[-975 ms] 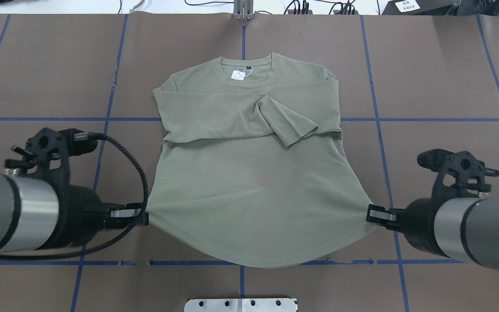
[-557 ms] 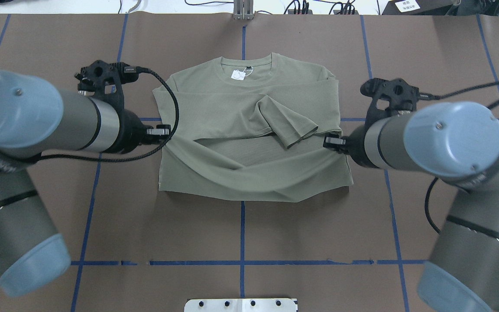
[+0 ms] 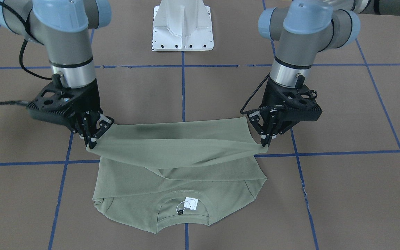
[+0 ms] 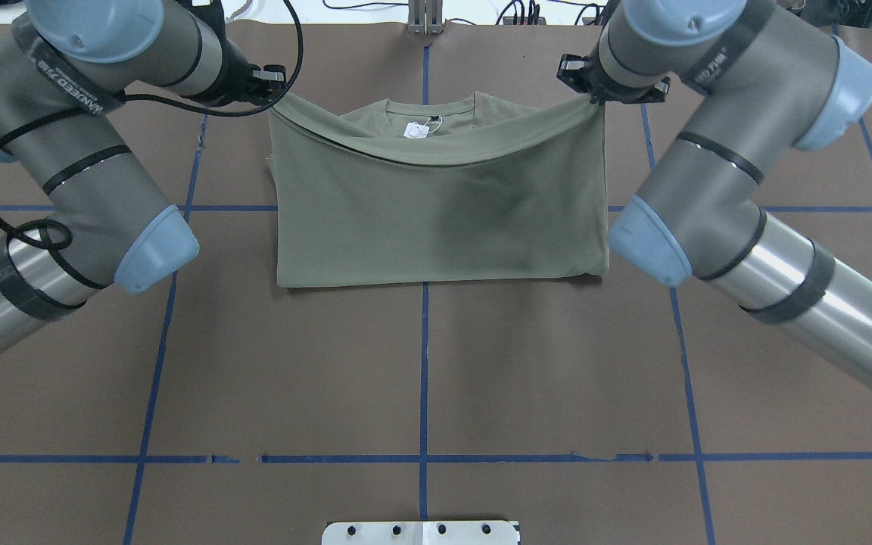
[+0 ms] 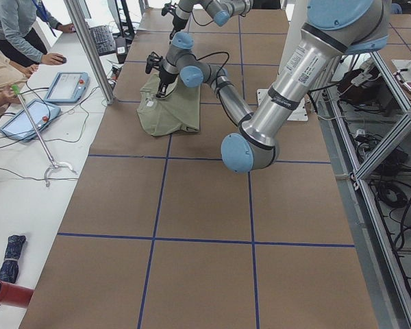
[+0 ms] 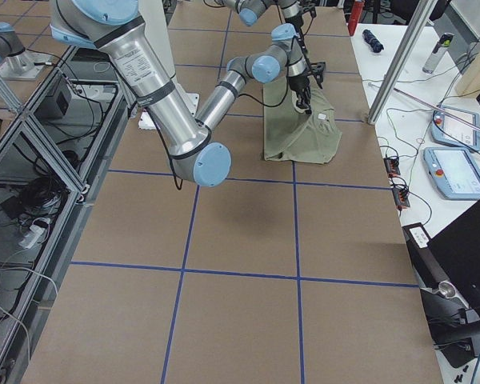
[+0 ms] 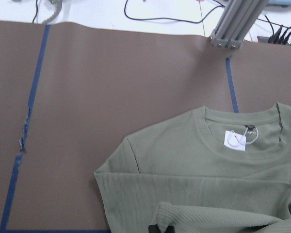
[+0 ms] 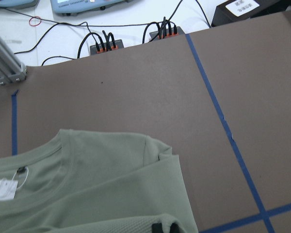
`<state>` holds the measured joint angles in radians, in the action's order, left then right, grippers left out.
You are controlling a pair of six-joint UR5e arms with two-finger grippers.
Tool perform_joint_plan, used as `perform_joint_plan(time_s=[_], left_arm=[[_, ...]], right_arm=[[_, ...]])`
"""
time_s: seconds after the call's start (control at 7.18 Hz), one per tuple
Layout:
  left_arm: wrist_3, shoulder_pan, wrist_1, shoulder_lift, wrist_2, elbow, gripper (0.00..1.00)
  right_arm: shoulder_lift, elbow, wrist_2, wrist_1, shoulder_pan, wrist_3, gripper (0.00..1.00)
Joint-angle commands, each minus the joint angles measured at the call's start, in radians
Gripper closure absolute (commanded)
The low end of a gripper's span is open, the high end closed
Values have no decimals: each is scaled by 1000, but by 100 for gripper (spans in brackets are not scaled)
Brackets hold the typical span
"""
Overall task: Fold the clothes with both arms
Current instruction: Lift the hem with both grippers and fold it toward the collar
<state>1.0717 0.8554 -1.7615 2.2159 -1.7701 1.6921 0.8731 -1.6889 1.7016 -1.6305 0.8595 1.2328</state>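
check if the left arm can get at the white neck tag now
Probably not: the left gripper is shut on the shirt, holding its hem; the neck tag lies uncovered nearby.

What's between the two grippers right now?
Only the shirt: its lifted hem stretches from the left gripper to the right gripper, sagging in the middle, seen in the overhead view.

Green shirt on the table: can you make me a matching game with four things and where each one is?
Things:
1. left gripper
2. right gripper
3. white tag
4. white pedestal base

Places:
A. inside the collar of the green shirt
B. pinching a hem corner, front view's left
C. top of the front view, touching no cloth
D. pinching a hem corner, front view's right

Pairs: 1-D, 2-B, 3-A, 4-C
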Motion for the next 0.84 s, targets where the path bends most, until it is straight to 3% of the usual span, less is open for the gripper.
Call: perform_joint_plan(time_s=[0.0, 0.14, 0.28, 0.7], left_arm=[[-13, 13, -152, 42, 3, -215, 100], [-15, 5, -270, 65, 20, -364, 100], [-25, -27, -347, 71, 32, -444, 100], [-33, -78, -362, 70, 37, -465, 100]], right_arm=[[-103, 376, 18, 290, 44, -21, 100], [-108, 455, 18, 348, 41, -26, 100], [-111, 475, 16, 348, 32, -26, 100], [-109, 479, -13, 351, -31, -23, 100]])
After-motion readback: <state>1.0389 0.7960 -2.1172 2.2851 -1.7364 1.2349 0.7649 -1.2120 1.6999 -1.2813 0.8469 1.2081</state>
